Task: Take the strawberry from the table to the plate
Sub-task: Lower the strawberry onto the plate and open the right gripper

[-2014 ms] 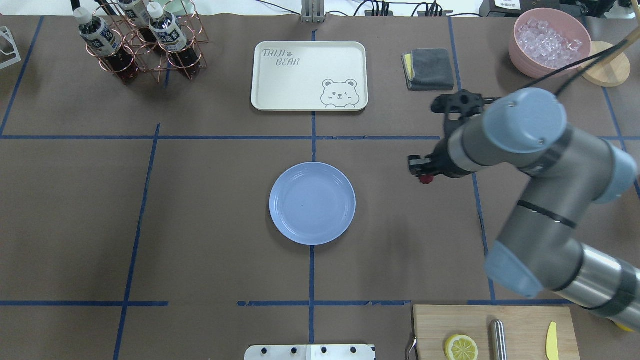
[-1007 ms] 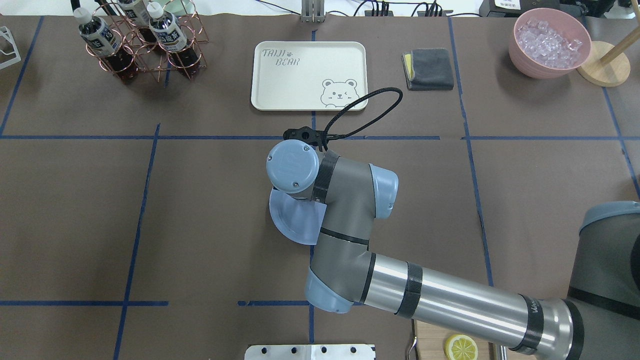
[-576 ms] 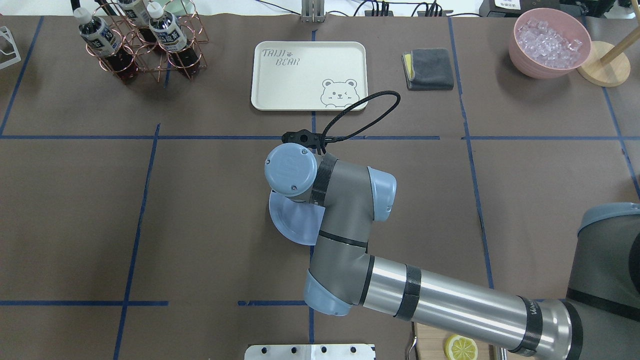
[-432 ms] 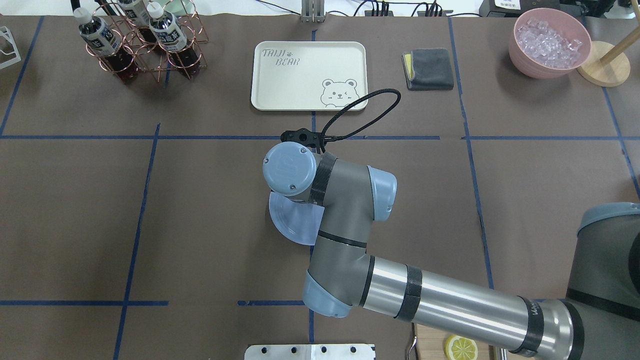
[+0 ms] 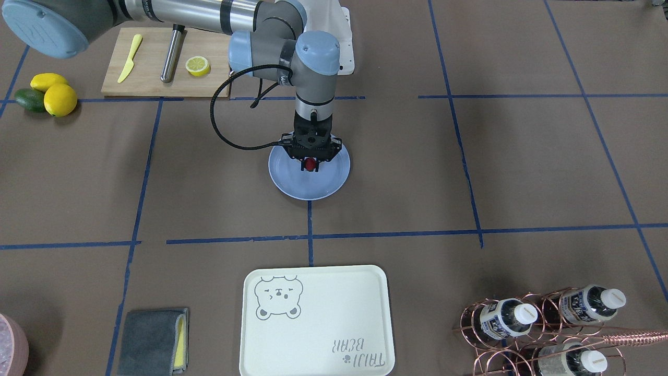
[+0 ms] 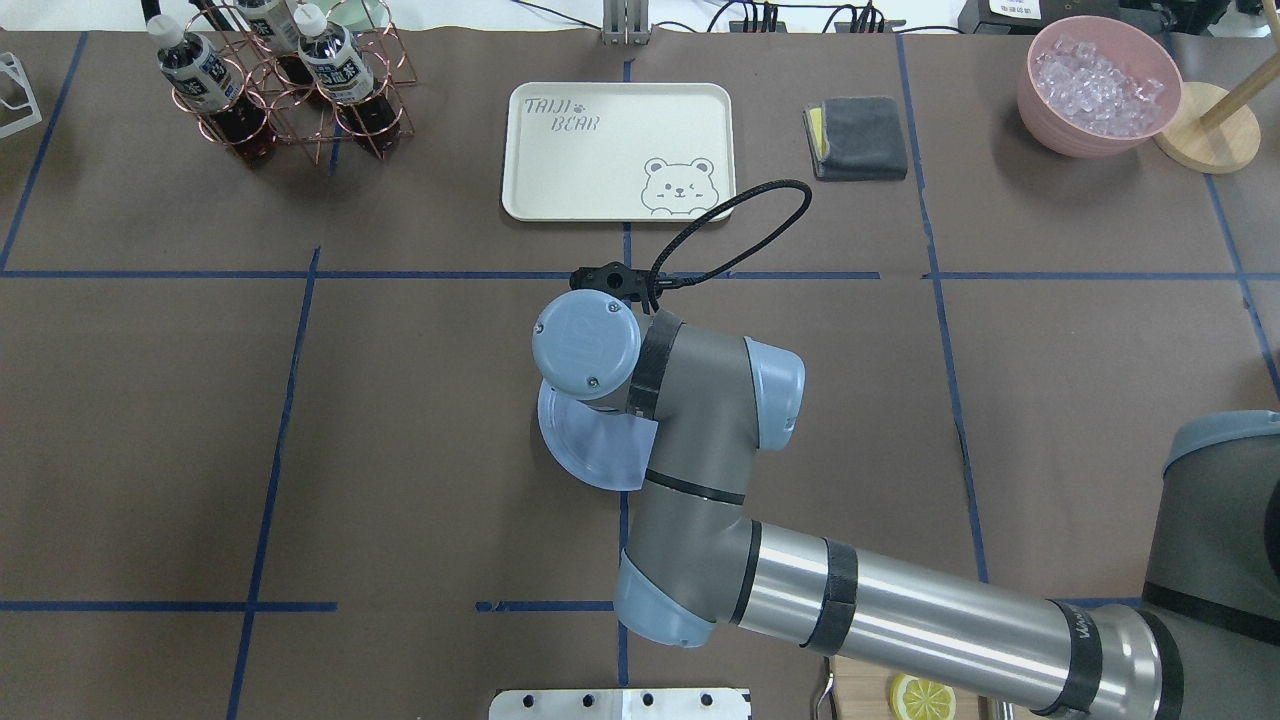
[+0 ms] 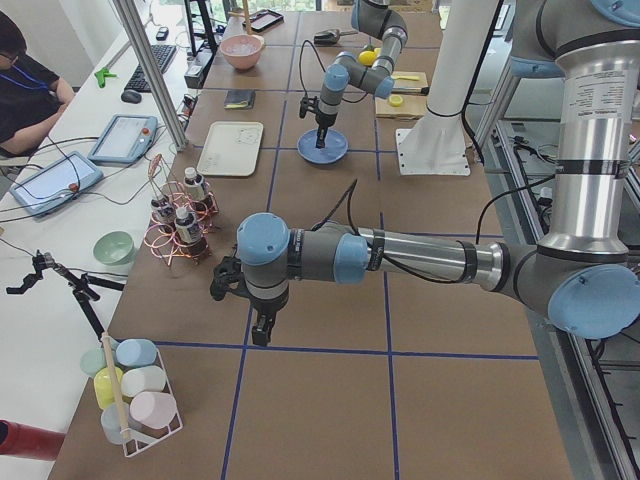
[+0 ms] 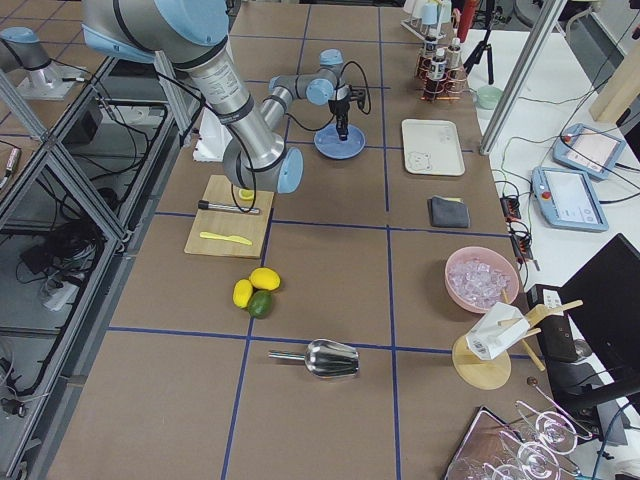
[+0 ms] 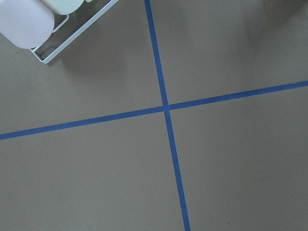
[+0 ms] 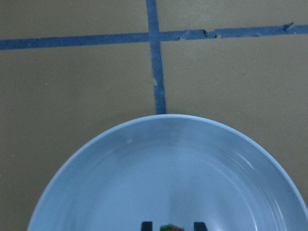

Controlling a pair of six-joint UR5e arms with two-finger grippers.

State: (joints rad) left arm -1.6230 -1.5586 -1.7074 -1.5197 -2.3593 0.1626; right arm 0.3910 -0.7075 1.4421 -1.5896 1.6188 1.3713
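Over plate, right gripper gripping strawberry

right gripper pointing down, jaws closed, left arm idle

Beside you runs a long white side bench carrying tablets and cables; metal framing and grey floor lie opposite.

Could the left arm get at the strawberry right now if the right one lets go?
Probably not: the left gripper hangs far down the table, and the right gripper covers the strawberry over the plate.
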